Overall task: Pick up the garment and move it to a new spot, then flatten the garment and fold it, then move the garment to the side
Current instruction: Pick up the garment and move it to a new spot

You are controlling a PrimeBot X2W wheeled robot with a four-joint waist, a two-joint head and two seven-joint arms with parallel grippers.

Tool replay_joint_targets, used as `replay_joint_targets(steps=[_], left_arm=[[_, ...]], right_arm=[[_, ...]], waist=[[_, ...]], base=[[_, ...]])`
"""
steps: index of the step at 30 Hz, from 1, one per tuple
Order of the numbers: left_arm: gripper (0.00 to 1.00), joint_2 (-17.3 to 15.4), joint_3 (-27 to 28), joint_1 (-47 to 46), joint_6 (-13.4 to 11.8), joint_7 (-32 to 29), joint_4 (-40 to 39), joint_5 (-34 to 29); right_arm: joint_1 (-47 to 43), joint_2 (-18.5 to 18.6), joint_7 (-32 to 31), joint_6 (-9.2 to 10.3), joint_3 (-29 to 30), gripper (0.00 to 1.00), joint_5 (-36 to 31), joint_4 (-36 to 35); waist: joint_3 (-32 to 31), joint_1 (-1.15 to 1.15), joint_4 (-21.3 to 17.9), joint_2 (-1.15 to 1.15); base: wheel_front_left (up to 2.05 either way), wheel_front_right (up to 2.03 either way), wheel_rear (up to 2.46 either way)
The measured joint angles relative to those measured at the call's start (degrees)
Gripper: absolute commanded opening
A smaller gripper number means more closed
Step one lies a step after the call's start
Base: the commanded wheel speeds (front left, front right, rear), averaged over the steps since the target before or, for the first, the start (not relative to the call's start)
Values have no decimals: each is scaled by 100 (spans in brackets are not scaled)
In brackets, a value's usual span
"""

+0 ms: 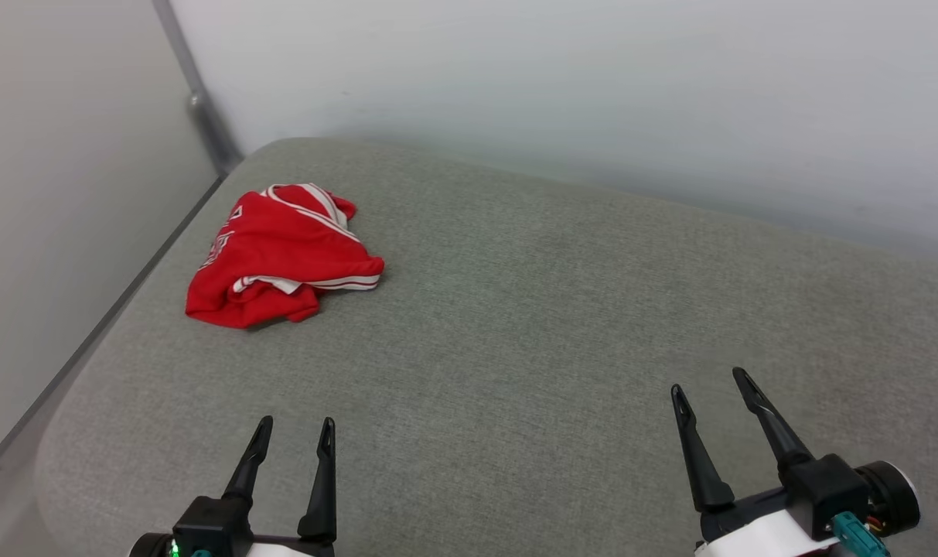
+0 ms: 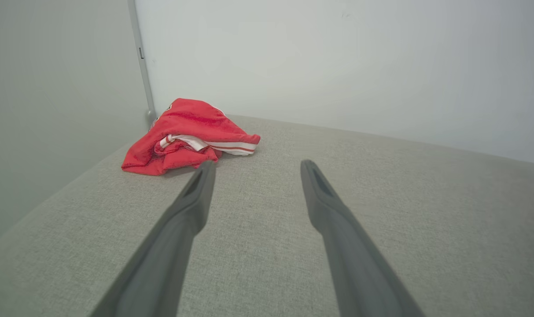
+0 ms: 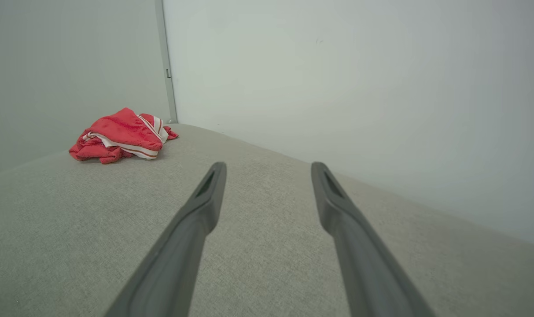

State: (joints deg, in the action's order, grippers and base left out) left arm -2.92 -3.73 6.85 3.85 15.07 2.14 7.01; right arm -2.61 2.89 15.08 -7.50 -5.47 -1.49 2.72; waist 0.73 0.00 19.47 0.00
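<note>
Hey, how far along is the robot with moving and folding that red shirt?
Nothing looks done yet: the garment lies crumpled near the far left corner of the grey cushion. Nothing is in hand: the left gripper and right gripper are both open, well short of it. Left: picking it up, moving, flattening, folding, setting it aside.

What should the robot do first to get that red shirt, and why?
Probably reach the left gripper forward toward the garment. It lies crumpled near the far left corner of the grey cushion, untouched. The left gripper and right gripper both hang open and empty at the near edge, and the left one is nearer.
</note>
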Motion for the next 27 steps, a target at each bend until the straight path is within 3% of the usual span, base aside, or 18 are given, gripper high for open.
replay_joint_targets(steps=[14,27], left_arm=[[100,0,18,19,70,0,-68,126],[100,0,76,46,179,0,3,335]], right_arm=[[1,-1,0,-1,-175,100,31,20],[11,-1,0,-1,-266,100,93,42]], waist=[[-79,0,786,0],[-98,0,793,0]], base=[[0,0,0],[0,0,0]])
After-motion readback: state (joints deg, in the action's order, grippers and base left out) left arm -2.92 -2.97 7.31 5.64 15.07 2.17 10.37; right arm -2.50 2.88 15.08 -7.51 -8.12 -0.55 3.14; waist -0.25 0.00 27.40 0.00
